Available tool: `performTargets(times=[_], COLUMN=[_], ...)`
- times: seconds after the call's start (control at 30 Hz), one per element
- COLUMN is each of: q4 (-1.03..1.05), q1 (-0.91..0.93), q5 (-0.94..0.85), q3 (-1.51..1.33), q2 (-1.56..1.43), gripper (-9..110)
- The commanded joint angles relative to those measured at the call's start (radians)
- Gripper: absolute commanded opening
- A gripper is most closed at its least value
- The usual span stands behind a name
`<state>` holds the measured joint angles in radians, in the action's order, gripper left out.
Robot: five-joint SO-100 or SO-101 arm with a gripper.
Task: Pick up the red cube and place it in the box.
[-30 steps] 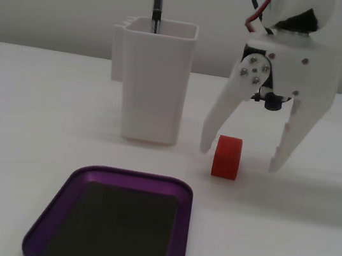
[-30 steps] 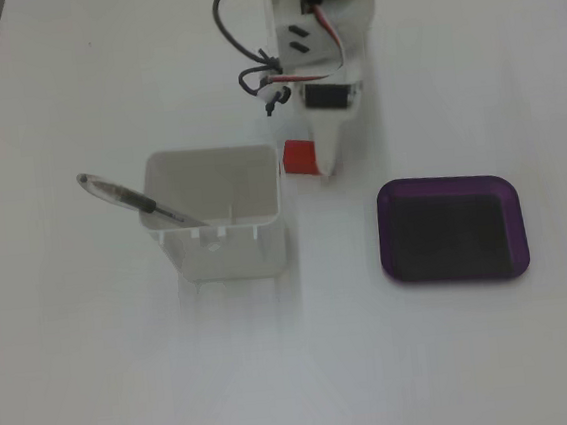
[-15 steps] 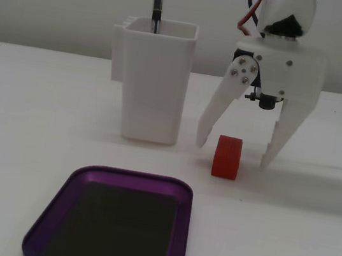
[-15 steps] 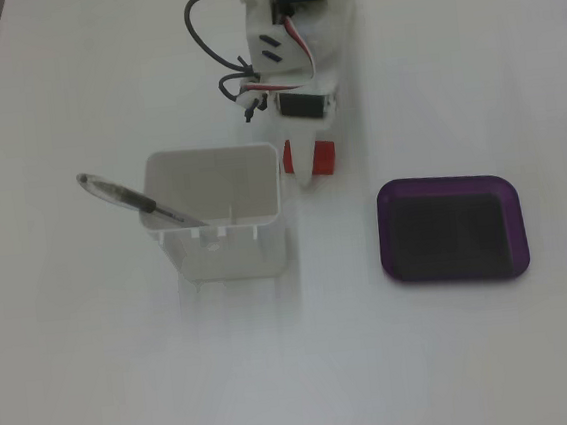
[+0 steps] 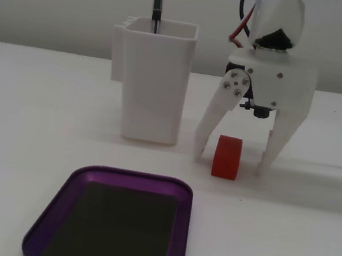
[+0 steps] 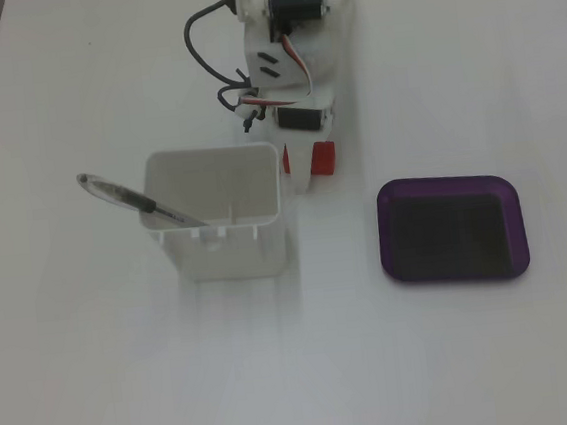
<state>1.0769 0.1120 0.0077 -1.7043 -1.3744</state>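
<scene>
The red cube (image 5: 226,156) stands on the white table between the two white fingers of my gripper (image 5: 230,163), which is lowered over it with its jaws partly open and a gap on each side of the cube. In the other fixed view the cube (image 6: 323,157) shows just below the gripper (image 6: 311,167), partly hidden by it. The purple box (image 5: 47,225) lies flat and empty in front, at the lower left of that view. It also shows in the other fixed view (image 6: 449,187), to the right of the cube.
A tall white plastic container (image 5: 151,86) with a pen (image 5: 157,3) in it stands just left of the gripper. It also shows in the other fixed view (image 6: 221,241) with the pen (image 6: 132,199). Arm cables (image 6: 211,64) loop behind.
</scene>
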Motion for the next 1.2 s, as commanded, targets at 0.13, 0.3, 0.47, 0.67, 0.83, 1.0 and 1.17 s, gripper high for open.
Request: performTargets(times=[0.13,0.3,0.47,0.67,0.83,1.0,1.17], q4=[0.003,0.078,0.184,0.270,0.267,0.123,0.040], q1=[-0.014,-0.060,-0.184,-0.428,-0.560,-0.609,-0.606], q5=[-0.002,0.008,0.005,0.014,0.009,0.012,0.120], q3=[0.014,0.029,0.031,0.031,0.031,0.032,0.161], q2=[0.000,-0.092,-0.302,-0.566,-0.603,-0.479,-0.281], gripper=[-1,-1,-1,-1,-1,-1,-1])
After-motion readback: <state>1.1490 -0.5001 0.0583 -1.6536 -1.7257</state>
